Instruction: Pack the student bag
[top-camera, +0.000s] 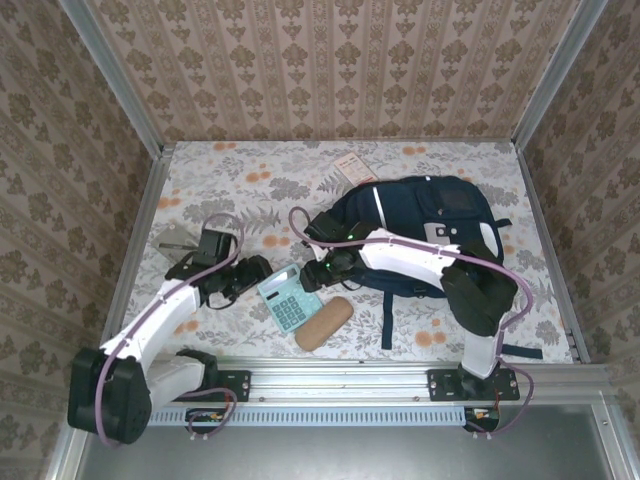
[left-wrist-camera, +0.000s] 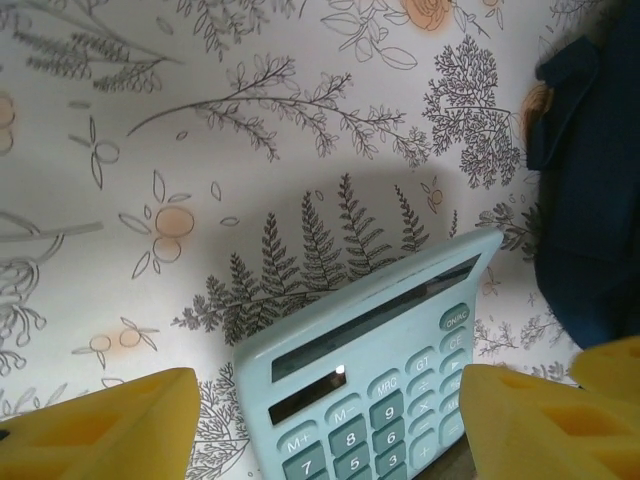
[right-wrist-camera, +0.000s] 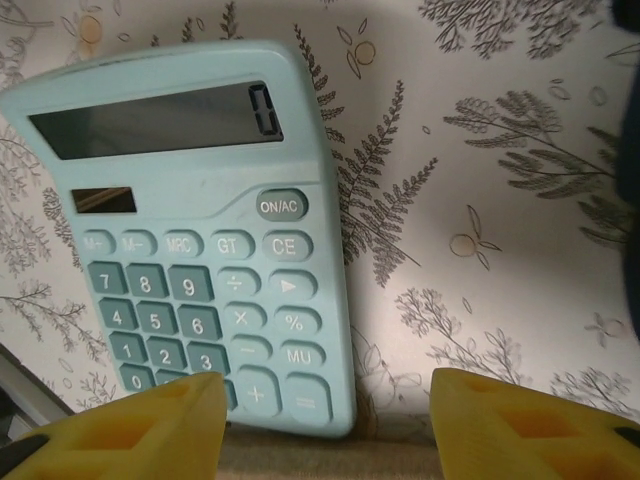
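The student bag (top-camera: 430, 228), navy with white stripes, lies at the right of the table; its dark edge (left-wrist-camera: 590, 200) shows in the left wrist view. A light-blue calculator (top-camera: 290, 297) lies flat between the two arms. My left gripper (top-camera: 258, 274) is at the calculator's left side, open, with its yellow fingers (left-wrist-camera: 100, 430) straddling the calculator (left-wrist-camera: 380, 380). My right gripper (top-camera: 310, 276) is at its top right, open, above the calculator's (right-wrist-camera: 200, 230) upper right edge. Neither gripper holds anything.
A cork-coloured pencil case (top-camera: 323, 323) lies just below the calculator, touching it. A small booklet (top-camera: 357, 168) sits behind the bag and a grey object (top-camera: 178, 240) at the far left. Aluminium rails border the floral tabletop (top-camera: 250, 190).
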